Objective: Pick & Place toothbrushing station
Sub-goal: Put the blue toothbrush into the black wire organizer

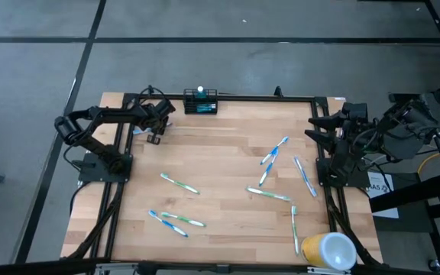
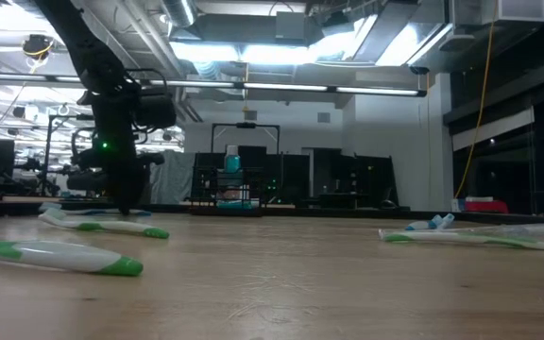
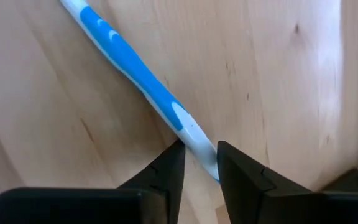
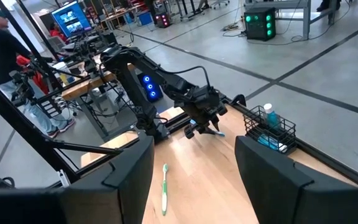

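Note:
The black wire-mesh caddy (image 1: 201, 106) stands at the table's far edge with a teal item inside; it also shows in the low view (image 2: 233, 195) and the right wrist view (image 4: 270, 129). My left gripper (image 1: 156, 134) is at the far left of the table, left of the caddy, fingers down near the tabletop, closing around a blue-and-white toothbrush (image 3: 129, 65). My right gripper (image 4: 194, 158) is open and empty, raised at the table's right edge (image 1: 313, 128). The toothbrush's white end (image 3: 197, 138) lies between my left gripper's two fingers (image 3: 170, 167), not yet pinched. The fingers come from above, pointing down, and lie across the handle. The blue handle runs away from the fingers, low over the wood; I cannot tell whether it rests on the table.
Several green and blue toothbrushes lie scattered on the wooden table: near left (image 1: 176, 220), middle (image 1: 180, 183) and right (image 1: 273, 154). A yellow-and-white cup (image 1: 328, 250) lies at the near right corner. A black frame (image 1: 228, 97) rims the table. A person (image 4: 5, 56) stands beyond it.

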Motion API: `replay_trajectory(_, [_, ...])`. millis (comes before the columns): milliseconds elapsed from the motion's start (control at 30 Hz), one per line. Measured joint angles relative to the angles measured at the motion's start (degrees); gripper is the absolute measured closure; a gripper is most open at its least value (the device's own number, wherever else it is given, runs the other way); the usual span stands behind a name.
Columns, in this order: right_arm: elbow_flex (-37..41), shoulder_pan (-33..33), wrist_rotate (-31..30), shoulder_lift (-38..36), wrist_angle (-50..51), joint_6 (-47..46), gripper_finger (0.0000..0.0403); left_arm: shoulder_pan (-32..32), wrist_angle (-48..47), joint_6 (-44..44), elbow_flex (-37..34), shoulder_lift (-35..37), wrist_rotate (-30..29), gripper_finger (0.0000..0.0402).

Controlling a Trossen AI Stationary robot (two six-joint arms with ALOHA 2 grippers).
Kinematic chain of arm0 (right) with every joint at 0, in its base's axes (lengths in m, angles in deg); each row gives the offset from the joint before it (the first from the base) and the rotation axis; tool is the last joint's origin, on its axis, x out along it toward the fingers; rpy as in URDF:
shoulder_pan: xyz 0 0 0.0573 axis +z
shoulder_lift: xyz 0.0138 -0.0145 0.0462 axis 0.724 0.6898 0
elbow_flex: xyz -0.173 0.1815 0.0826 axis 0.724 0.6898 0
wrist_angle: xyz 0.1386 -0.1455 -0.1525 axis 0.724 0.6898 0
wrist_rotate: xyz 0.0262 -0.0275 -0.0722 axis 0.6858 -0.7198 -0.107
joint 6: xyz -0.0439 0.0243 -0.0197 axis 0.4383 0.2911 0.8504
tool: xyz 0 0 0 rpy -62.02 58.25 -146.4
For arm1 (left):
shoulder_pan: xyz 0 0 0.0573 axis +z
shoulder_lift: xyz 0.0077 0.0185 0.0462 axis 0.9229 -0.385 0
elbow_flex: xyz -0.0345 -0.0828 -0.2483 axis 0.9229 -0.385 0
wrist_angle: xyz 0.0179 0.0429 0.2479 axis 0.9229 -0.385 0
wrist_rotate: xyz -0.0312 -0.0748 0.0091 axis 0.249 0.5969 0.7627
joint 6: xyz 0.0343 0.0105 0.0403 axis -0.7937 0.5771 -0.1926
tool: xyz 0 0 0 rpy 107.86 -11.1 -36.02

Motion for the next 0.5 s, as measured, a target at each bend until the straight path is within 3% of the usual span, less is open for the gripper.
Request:
replay_trajectory(233, [0.0, 0.0, 0.02, -0.02, 0.16, 1.99, 0.0175, -4.72, 2.38, -0.81, -0.16, -0.23, 1.63, 0.0333])
replay_trajectory(500, [0.0, 0.0, 0.47, -0.02, 0.22, 4.64, 0.0175, -15.28, 7.76, -8.33, -0.22, -0.37, 11.59, 0.0349])
